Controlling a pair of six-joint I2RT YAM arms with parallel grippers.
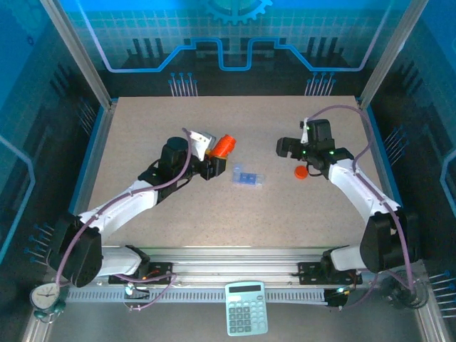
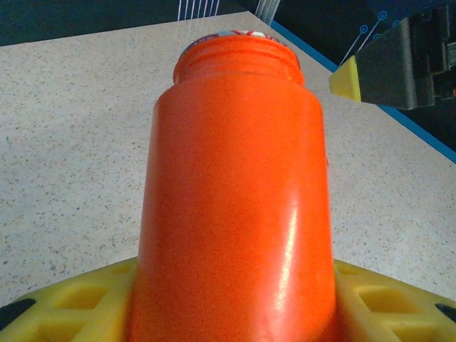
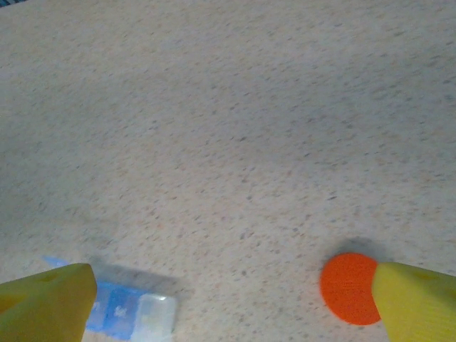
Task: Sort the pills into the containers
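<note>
My left gripper [image 1: 215, 154] is shut on an orange pill bottle [image 1: 224, 145], lifted and tilted with its uncapped mouth toward the right. In the left wrist view the bottle [image 2: 235, 185] stands between my yellow fingers [image 2: 64, 303], and small pale bits show at its mouth [image 2: 239, 33]. The containers, a small translucent blue pill box [image 1: 248, 177], lie flat on the table just right of and below the bottle. My right gripper [image 1: 308, 151] hangs open over the table. Its wrist view has the pill box [image 3: 132, 313] by the left finger and an orange cap [image 3: 348, 288] by the right finger.
The orange cap [image 1: 301, 172] lies on the speckled table [image 1: 214, 214] below the right gripper. A yellow-tipped black finger of the right gripper [image 2: 399, 60] shows beyond the bottle. A calculator [image 1: 246, 308] sits on the front rail. Blue rails edge the table.
</note>
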